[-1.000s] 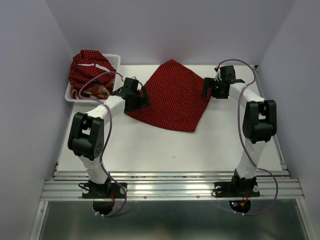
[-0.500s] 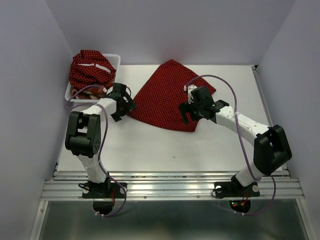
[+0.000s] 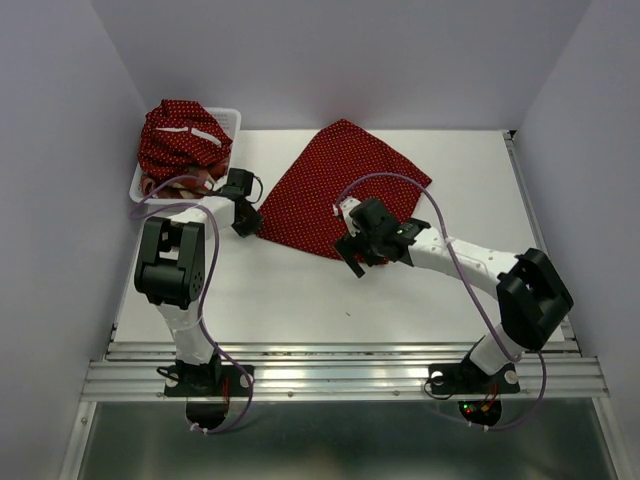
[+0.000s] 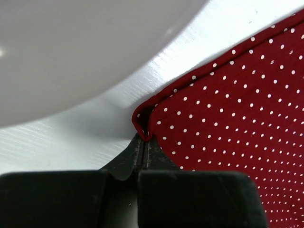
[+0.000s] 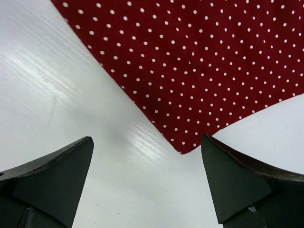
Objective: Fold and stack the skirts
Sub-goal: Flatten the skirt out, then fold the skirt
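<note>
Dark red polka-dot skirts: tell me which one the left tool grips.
The dark red white-dotted skirt spread flat on the white table; the left tool pinches its corner. The other dotted skirt sits bunched in the white mesh basket.

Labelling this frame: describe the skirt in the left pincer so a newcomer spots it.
On the white table, look mid-back. It is the dark red white-dotted skirt spread flat, one corner in the left pincer; the other dotted skirt sits bunched in the basket.

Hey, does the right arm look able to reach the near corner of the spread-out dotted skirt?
Probably yes. The right gripper is open, the skirt corner lies just ahead of its fingers, and only bare table lies between.
</note>
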